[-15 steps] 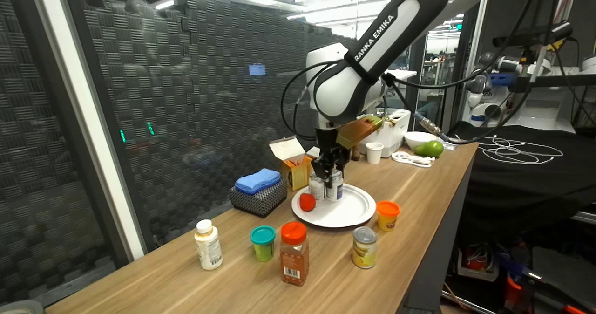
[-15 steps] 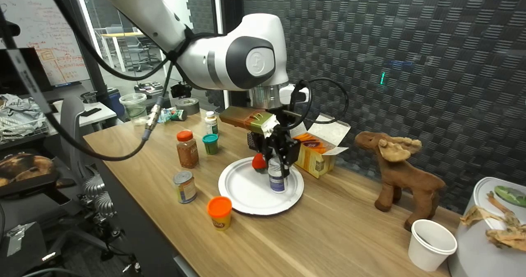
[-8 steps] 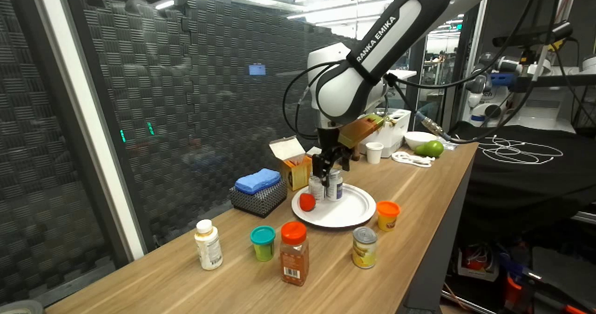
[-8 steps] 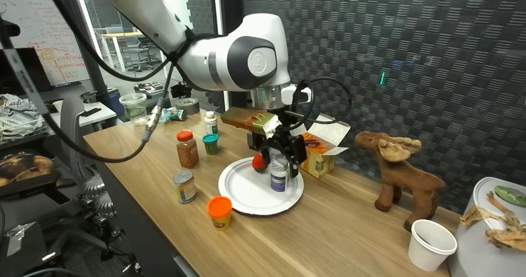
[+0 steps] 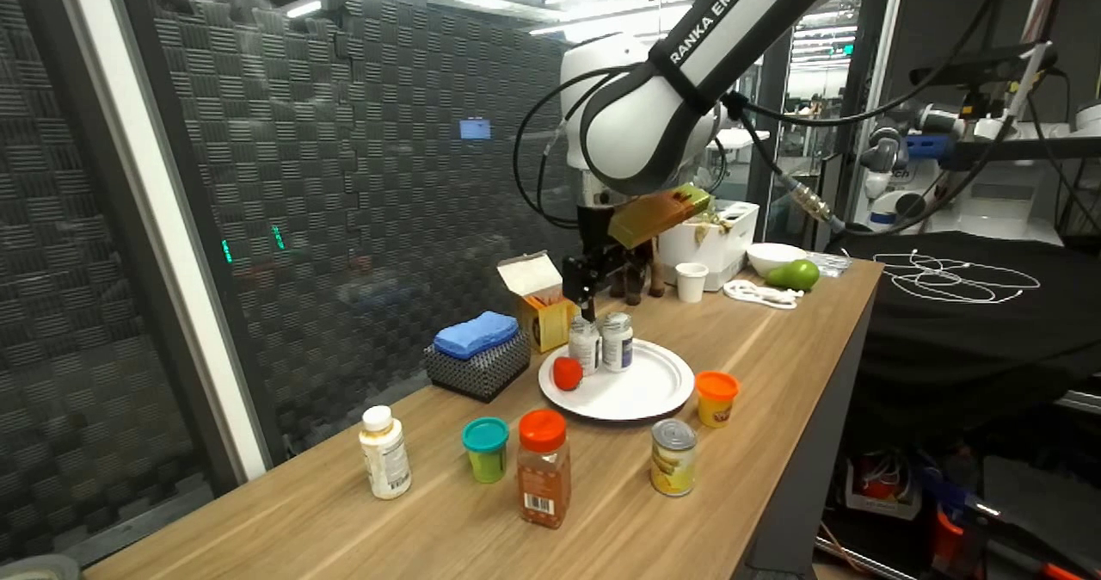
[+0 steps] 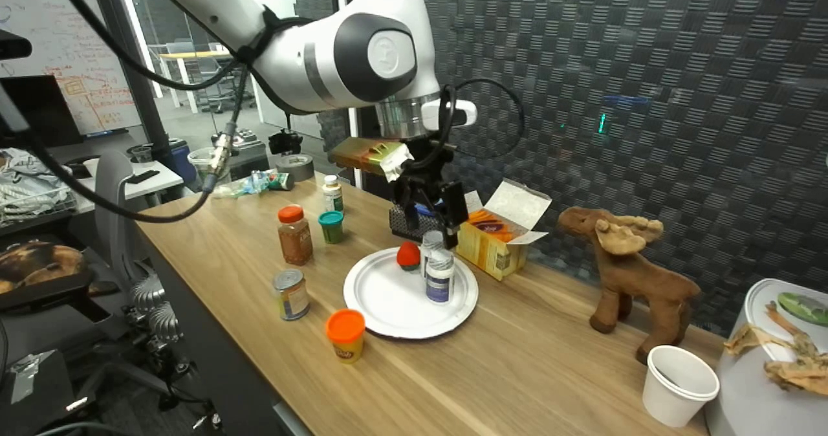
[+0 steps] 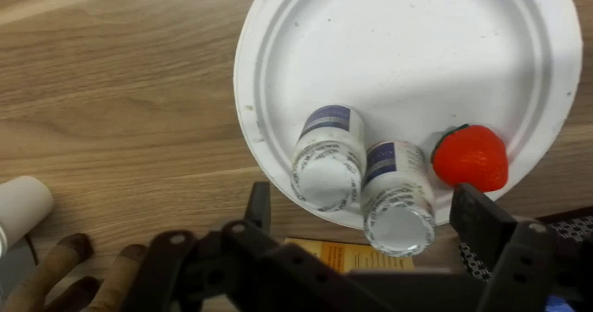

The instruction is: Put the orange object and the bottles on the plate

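The white plate (image 7: 407,39) holds two small white bottles (image 6: 440,281) with purple labels, upright side by side near its rim. My gripper (image 7: 363,201) hangs above them, open, its fingers wide apart with nothing gripped; the bottle tops show between the fingertips in the wrist view. The orange object (image 5: 716,399), an orange-lidded tub, stands on the table just beside the plate. Further off stand a red-capped bottle (image 5: 544,472), a green-lidded jar (image 5: 487,453), a yellowish can-like jar (image 5: 673,464) and a white-capped pill bottle (image 5: 387,458).
A red strawberry (image 7: 471,158) lies on the plate beside the bottles. Close behind the plate are an open yellow box (image 6: 491,248) and a black block with a blue cloth (image 5: 476,336). A brown plush moose (image 6: 637,277) and paper cups (image 6: 679,384) stand along the table.
Earlier the fingers stood around a small white bottle on the plate. They have spread apart and let go, and the gripper has risen clear; both bottles stay upright on the plate.
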Robot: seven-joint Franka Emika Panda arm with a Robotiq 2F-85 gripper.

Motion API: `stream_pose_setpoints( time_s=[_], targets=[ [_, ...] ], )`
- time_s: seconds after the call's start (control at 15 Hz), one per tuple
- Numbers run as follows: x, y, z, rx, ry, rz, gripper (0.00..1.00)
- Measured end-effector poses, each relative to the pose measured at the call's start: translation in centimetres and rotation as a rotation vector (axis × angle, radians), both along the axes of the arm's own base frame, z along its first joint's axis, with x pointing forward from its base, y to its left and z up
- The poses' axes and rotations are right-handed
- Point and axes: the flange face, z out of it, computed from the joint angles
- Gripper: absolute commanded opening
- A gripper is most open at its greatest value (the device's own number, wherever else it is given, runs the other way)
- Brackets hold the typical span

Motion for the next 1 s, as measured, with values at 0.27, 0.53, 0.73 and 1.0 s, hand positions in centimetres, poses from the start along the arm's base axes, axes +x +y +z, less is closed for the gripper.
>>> stream_pose_setpoints(
  time_s=[0.27, 0.53, 0.73, 1.0],
  targets=[
    [-1.3, 4.3, 1.6, 0.001, -0.018, -0.046, 1.0],
    [-2.2, 8.4, 2.7, -0.057, 0.043, -0.013, 1.0],
    [-2.0, 9.4, 4.1, -0.08, 0.067, -0.002, 1.0],
    [-2.0, 9.1, 4.1, -0.084, 0.072, -0.006, 1.0]
  ],
)
